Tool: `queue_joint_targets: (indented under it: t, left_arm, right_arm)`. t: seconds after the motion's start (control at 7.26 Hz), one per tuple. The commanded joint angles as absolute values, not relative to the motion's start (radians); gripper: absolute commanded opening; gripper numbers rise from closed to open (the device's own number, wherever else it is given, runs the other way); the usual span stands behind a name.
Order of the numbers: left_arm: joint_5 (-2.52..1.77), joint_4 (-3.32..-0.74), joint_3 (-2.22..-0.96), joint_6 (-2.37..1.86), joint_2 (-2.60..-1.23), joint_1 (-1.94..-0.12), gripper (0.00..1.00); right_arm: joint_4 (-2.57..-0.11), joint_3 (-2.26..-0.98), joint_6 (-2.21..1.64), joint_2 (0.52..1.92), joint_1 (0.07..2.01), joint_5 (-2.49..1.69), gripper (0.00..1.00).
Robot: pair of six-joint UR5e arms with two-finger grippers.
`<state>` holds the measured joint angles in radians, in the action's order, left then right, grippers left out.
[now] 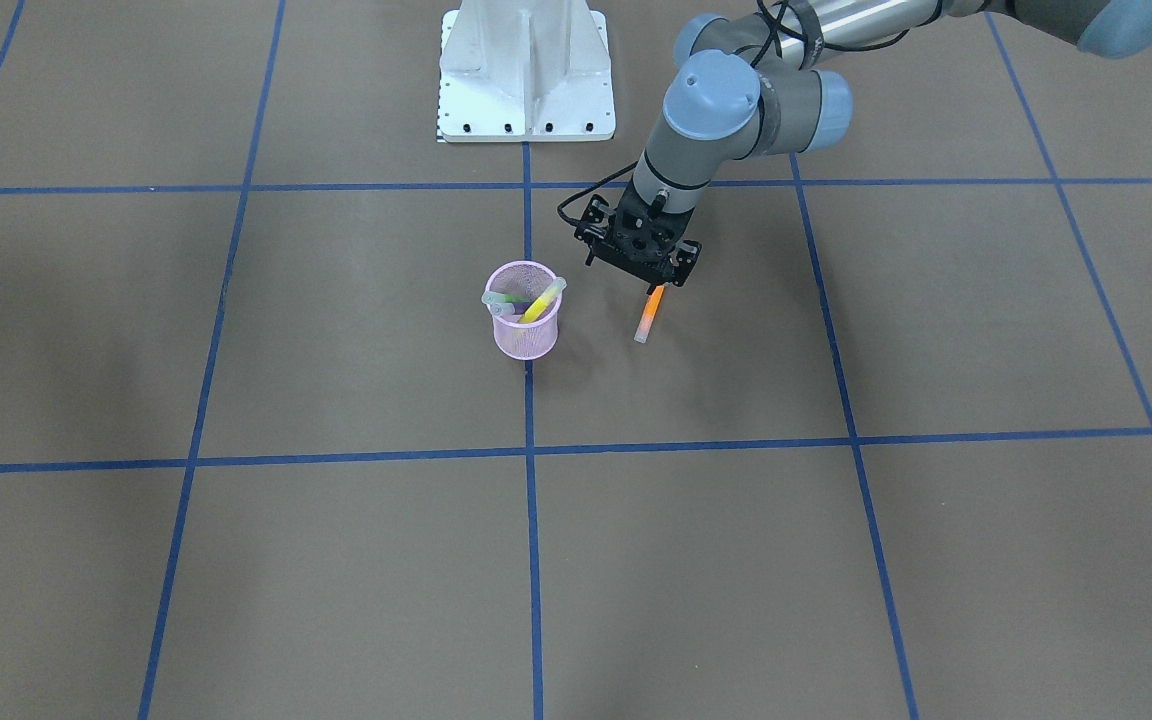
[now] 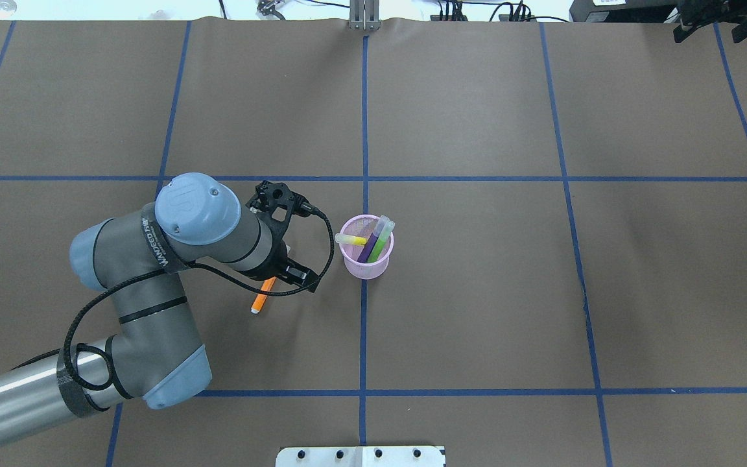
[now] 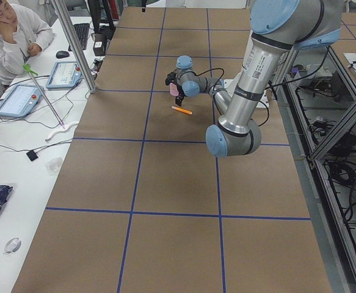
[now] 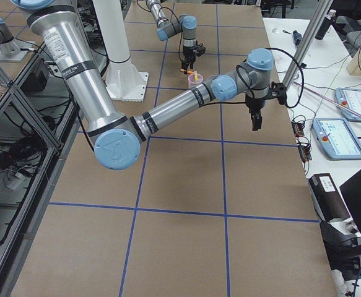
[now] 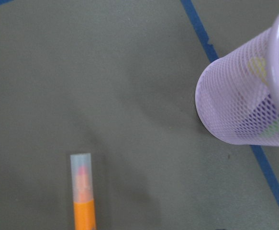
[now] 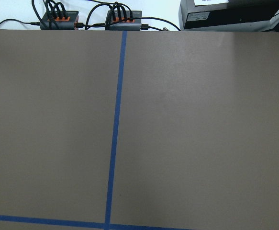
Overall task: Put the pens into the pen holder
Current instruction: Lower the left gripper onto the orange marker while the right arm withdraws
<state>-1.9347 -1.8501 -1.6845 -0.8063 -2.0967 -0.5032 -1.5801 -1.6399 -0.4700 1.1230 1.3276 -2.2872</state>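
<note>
Pink pen holder [image 1: 526, 335] stands upright near the left gripper [image 1: 650, 272], on its right side. That gripper hangs over the one orange pen [image 1: 647, 316], which lies flat on the table [image 1: 336, 560]; it is wide open. Overhead, three pens lean inside the single holder: a yellow pen [image 2: 351, 239], a purple pen [image 2: 369, 247] and a green pen [image 2: 381, 244]. From the right side, the right gripper [image 4: 255, 125] hangs well apart from them, likewise wide open.
</note>
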Motion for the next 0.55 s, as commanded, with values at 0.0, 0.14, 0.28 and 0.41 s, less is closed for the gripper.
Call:
queue_joint_targets:
  t: [0.0,0.14,0.28,0.41]
  left_arm:
    - [-1.875,-1.845,-1.642,-0.813,-2.102,-0.505,0.85]
    - [-1.868,-1.847,-1.626,-0.815,-2.103,-0.509,0.81]
    - [-1.867,-1.845,-1.626,-0.816,-2.102,-0.512,0.75]
    - [-1.867,-1.845,-1.625,-0.819,-2.102,-0.512,0.64]
  right_arm:
    - [-1.578,-1.637,-0.450,1.152,1.335,-2.292,1.00]
    - [-1.580,-1.637,-0.392,1.175,1.351,-2.292,1.00]
    - [-1.580,-1.637,-0.384,1.183,1.358,-2.292,1.00]
    - [-1.580,-1.637,-0.383,1.183,1.358,-2.292,1.00]
